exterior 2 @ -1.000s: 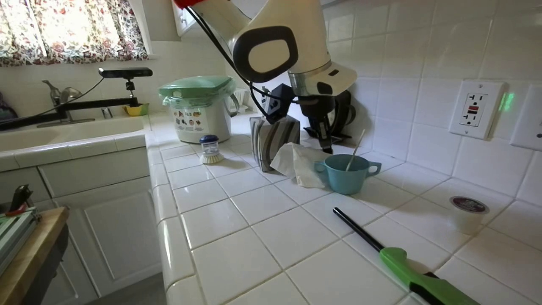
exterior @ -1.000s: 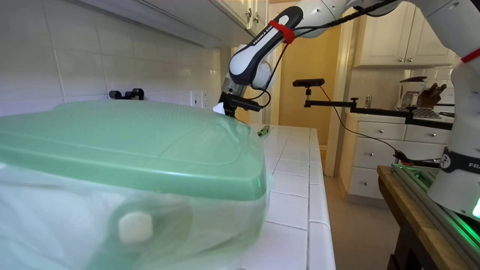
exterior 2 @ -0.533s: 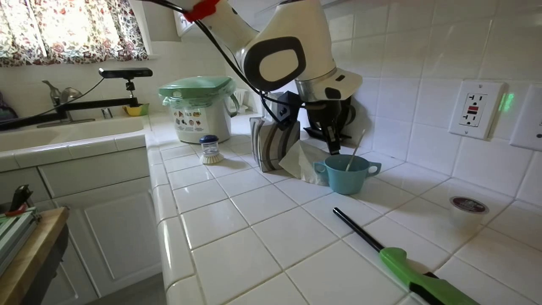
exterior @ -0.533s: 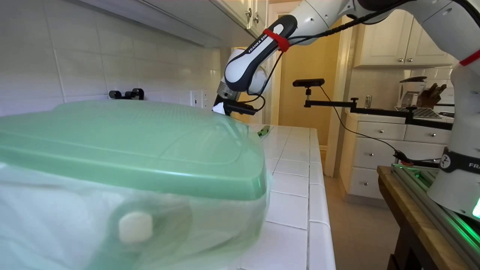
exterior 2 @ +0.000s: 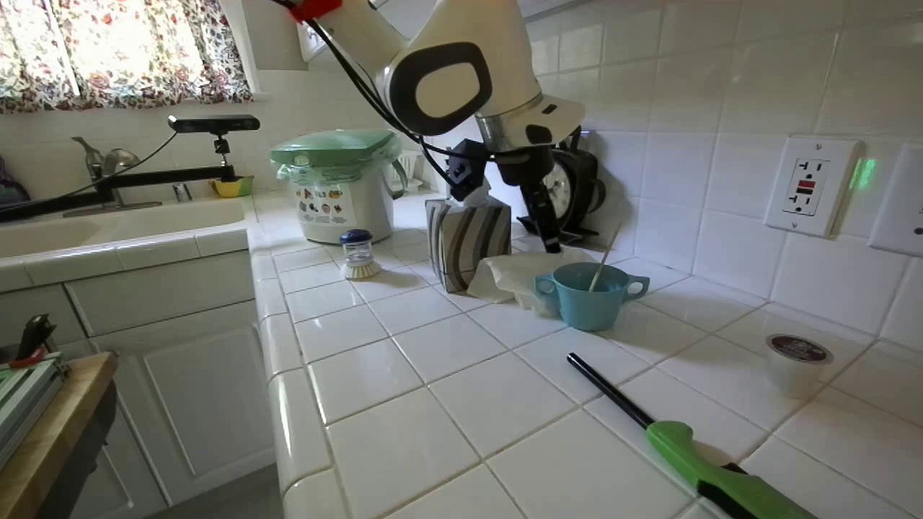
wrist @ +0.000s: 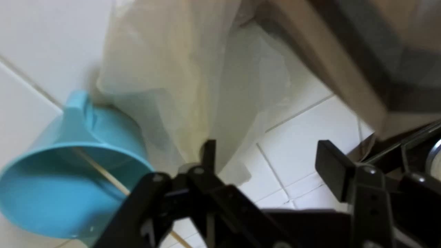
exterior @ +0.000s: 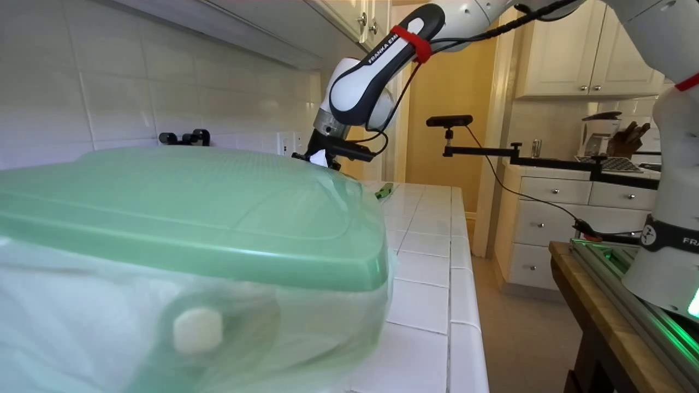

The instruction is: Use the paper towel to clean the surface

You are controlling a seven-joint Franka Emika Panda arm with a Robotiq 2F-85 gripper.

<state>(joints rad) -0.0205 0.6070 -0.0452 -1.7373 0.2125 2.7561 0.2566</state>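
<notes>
The paper towel (exterior 2: 513, 280), thin and whitish, lies slumped on the white tiled surface (exterior 2: 497, 404) between the striped tissue box and the blue cup. My gripper (wrist: 267, 160) stands open in the wrist view, bare tile showing between its fingers. The pale, see-through towel (wrist: 172, 69) spreads at the upper left there, its lower end passing close to the left finger (wrist: 208, 153); whether they touch I cannot tell. In an exterior view the gripper (exterior 2: 552, 249) points down just over the towel, behind the cup. The container's green lid hides the towel in an exterior view.
A blue two-handled cup (exterior 2: 591, 303) with a stick stands right beside the towel. Close by are the striped tissue box (exterior 2: 469, 249) and a black clock (exterior 2: 573, 191). A brush (exterior 2: 358, 256), a green lighter (exterior 2: 692, 454), a pod (exterior 2: 797, 360) and a green-lidded container (exterior 2: 335, 194) share the counter.
My gripper has opened and let go of the towel, which has sunk from a peaked shape to a low heap. After dipping toward the cup, the arm has risen slightly and shifted toward the tissue box.
</notes>
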